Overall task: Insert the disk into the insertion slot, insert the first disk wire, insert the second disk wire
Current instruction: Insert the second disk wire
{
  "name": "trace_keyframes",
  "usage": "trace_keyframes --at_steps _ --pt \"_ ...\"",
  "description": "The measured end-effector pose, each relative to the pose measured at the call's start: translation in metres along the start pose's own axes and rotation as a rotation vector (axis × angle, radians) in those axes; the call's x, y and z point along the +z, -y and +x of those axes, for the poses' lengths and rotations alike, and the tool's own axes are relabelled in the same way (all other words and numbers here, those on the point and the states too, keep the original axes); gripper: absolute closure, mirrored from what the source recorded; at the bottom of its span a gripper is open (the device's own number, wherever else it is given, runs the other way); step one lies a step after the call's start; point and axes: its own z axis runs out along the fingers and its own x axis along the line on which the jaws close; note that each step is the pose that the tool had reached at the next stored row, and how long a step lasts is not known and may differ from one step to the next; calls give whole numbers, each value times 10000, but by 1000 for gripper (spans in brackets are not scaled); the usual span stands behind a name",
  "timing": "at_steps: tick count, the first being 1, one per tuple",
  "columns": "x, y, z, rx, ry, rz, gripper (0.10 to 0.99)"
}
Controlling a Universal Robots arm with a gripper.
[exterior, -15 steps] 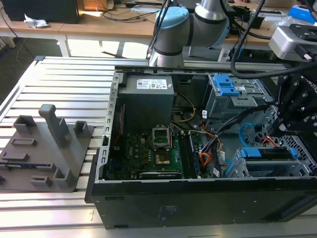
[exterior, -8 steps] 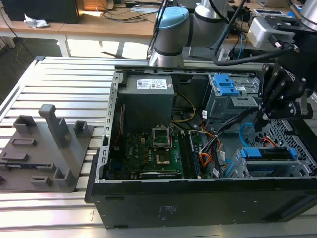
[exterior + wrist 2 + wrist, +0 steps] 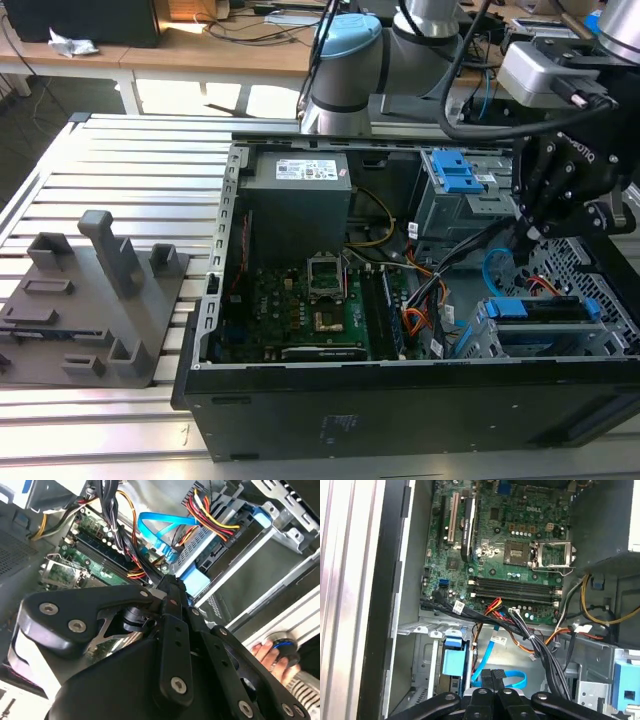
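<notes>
The disk (image 3: 545, 309), in its bright blue caddy, sits inside the insertion slot (image 3: 560, 343), the grey perforated cage at the exterior view's right. In the second wrist view the disk (image 3: 222, 547) has red, yellow and black wires plugged into its rear. The second disk wire (image 3: 492, 265), a light-blue flat cable, loops just behind the cage and runs up to my gripper (image 3: 522, 245). In both wrist views the gripper (image 3: 171, 582) (image 3: 492, 674) has its fingers pressed together at the end of the second disk wire (image 3: 155, 527) (image 3: 512, 681), apparently pinching it.
The open black case holds a green motherboard (image 3: 300, 310), a grey power supply (image 3: 300, 195) and a taller bay with blue tabs (image 3: 455, 178). A black cable bundle (image 3: 520, 625) crosses near the gripper. A hand (image 3: 264, 652) rests beside the case. A grey fixture (image 3: 95, 300) stands at the exterior view's left.
</notes>
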Motion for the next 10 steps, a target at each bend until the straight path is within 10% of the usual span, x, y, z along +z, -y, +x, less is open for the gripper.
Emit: trace_keyframes --at_steps 5,10 --pt "12 1 0 -1229 -61 -2 980" --pt "12 1 0 -1241 -62 -1 918"
